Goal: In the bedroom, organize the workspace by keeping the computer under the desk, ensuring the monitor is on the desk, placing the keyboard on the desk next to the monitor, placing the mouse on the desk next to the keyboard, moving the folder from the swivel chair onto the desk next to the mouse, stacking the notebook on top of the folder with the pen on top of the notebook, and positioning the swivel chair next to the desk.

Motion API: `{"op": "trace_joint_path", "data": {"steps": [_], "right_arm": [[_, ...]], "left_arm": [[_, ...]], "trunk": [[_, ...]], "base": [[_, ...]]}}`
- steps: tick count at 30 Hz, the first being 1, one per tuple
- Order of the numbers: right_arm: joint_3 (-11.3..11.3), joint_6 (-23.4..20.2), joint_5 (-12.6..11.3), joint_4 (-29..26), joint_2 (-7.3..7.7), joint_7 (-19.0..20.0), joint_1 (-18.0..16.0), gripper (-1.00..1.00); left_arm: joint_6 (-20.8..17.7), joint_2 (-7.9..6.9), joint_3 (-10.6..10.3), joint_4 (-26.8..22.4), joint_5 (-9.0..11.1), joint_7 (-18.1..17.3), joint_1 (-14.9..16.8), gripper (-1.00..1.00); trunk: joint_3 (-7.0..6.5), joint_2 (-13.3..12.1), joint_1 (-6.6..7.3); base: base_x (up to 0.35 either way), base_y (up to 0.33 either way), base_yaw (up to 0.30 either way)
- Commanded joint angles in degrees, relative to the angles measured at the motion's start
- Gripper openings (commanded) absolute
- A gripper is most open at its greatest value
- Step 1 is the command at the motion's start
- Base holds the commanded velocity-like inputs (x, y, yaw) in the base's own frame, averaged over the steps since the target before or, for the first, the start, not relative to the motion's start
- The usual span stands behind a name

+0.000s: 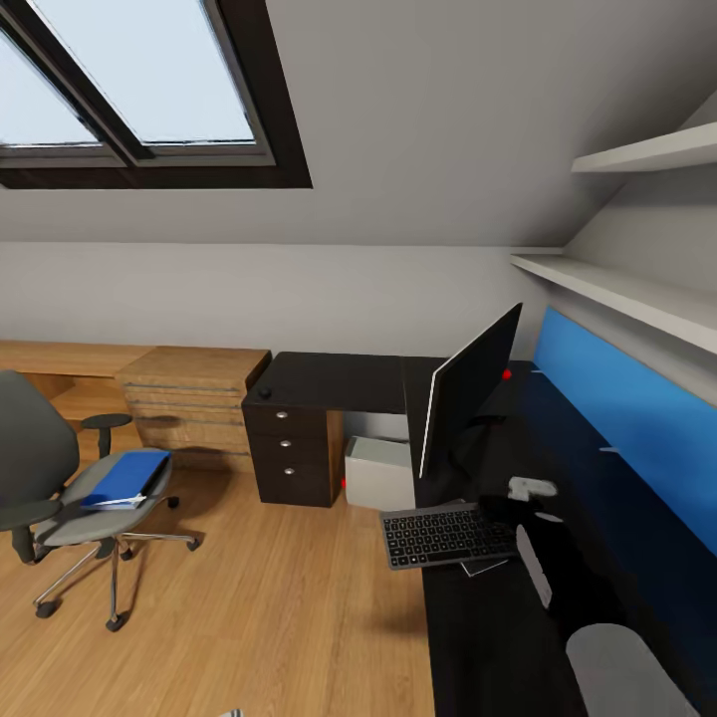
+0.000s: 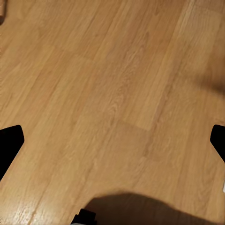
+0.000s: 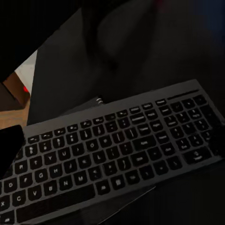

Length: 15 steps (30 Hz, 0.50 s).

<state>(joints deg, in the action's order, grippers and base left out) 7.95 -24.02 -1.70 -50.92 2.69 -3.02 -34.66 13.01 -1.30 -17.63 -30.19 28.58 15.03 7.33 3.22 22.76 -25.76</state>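
Glossy black, the L-shaped worktop [image 1: 339, 380] runs along the grey wall and turns toward 5 o'clock beneath a blue wall panel [image 1: 627, 418]. A wide, thin black monitor [image 1: 468, 390] stands on it, seen nearly edge-on. Just in front lies the slim keyboard [image 1: 446, 535], black keys in a grey frame, resting partly over a thin grey notebook [image 1: 485, 568] whose corner peeks out beneath. A small round black mouse [image 1: 264, 392] sits at the worktop's far left corner, above the dark three-drawer unit [image 1: 291, 453] with silver knobs. The boxy light grey computer [image 1: 380, 472] stands underneath. At 8 o'clock the grey upholstered swivel chair [image 1: 60, 488] carries the flat blue folder [image 1: 126, 479] on its seat, on oak planks [image 2: 112, 93].

The left gripper [image 2: 112, 140] hangs wide open over the floor. The right gripper hovers above the keyboard; its spread I cannot tell.
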Motion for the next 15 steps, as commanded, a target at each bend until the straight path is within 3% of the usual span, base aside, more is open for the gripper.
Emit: {"op": "trace_joint_path", "data": {"steps": [1, 2, 5, 6, 7, 12, 15], "right_arm": [[0.0, 1.5, 0.0, 6.6, 0.66, -0.3, -4.7, 1.0], [0.0, 2.8, 0.1, 10.1, 0.92, -0.3, -6.8, 1.0], [0.0, 11.6, 0.7, 28.7, 2.12, -0.3, -17.8, 1.0], [0.0, 13.2, 1.0, 32.0, 2.34, -0.3, -19.7, 1.0], [0.0, 18.0, 2.7, 41.2, 2.9, -0.4, -26.0, 1.0], [0.2, 19.8, 3.6, 44.6, 3.09, -0.4, -28.6, 1.0], [0.4, 19.7, 3.2, 45.5, 3.2, -0.2, -29.1, 1.0]], "left_arm": [[0.2, -0.12, -0.5, 0.0, 0.4, 0.4, 0.1, 1.0], [0.2, -0.13, -0.5, -0.1, 0.4, 0.4, 0.1, 1.0], [0.3, -0.2, -0.5, -0.3, 0.4, 0.4, 0.1, 1.0], [0.3, -0.24, -0.5, -0.3, 0.4, 0.4, 0.1, 1.0], [0.3, -0.31, -0.5, -0.8, 0.4, 0.4, 0.1, 1.0], [0.1, -0.96, -0.3, -4.8, 0.5, 0.1, 0.1, 1.0], [-2.5, -2.75, -0.4, -11.9, 0.9, 0.1, 0.1, 1.0]], "trunk": [[0.15, 0.2, -0.02], [0.15, 0.2, -0.02], [0.15, 0.2, -0.02], [0.15, 0.2, -0.02], [0.15, 0.2, -0.02], [0.15, 0.2, -0.02], [0.15, 0.2, -0.02]], "base": [[0.0, 0.0, 0.0], [0.0, 0.0, 0.0], [0.0, 0.0, 0.0], [0.0, 0.0, 0.0], [0.0, 0.0, 0.0], [0.0, 0.0, 0.0], [0.0, 0.0, 0.0]]}}
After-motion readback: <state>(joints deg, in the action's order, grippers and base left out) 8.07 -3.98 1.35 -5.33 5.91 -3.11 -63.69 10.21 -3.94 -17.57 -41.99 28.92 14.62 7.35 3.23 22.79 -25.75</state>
